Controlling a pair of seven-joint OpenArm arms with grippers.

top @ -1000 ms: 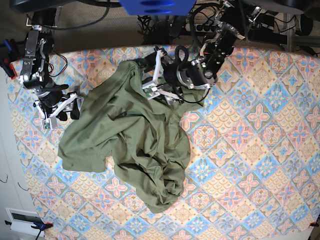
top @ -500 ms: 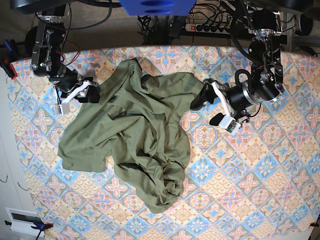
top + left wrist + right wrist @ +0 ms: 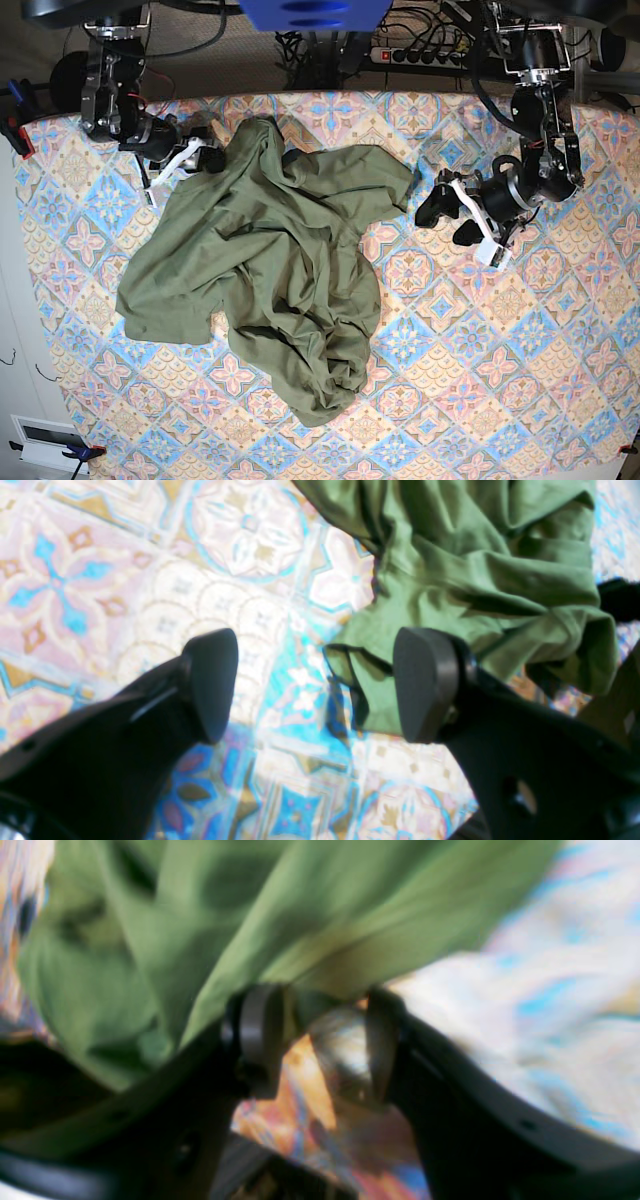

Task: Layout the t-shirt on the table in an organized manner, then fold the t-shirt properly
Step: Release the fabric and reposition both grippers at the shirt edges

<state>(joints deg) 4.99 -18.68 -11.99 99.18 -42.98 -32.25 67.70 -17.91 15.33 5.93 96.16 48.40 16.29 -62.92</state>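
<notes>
The olive-green t-shirt (image 3: pixel 270 260) lies crumpled on the left half of the patterned table (image 3: pixel 520 350). My left gripper (image 3: pixel 445 222) stands open just right of the shirt's right edge, well above the cloth. In the left wrist view its gripper (image 3: pixel 317 685) shows bare table (image 3: pixel 100 580) between the fingers, and the t-shirt (image 3: pixel 475 555) hem reaches the right finger (image 3: pixel 425 685). My right gripper (image 3: pixel 207 150) is at the shirt's upper left edge. The blurred right wrist view shows that gripper (image 3: pixel 320 1040) open, with a fold of the t-shirt (image 3: pixel 300 915) draped at its fingertips.
Beyond the table's far edge lie a power strip and cables (image 3: pixel 420 55) and a blue mount (image 3: pixel 315 12). A red clamp (image 3: pixel 15 135) sits at the table's left edge. The table's right half and front show only patterned cloth.
The left arm has swung from over the shirt's top edge out to the right of the shirt. The right arm has moved up to the shirt's upper left edge. The shirt's top edge lies flatter.
</notes>
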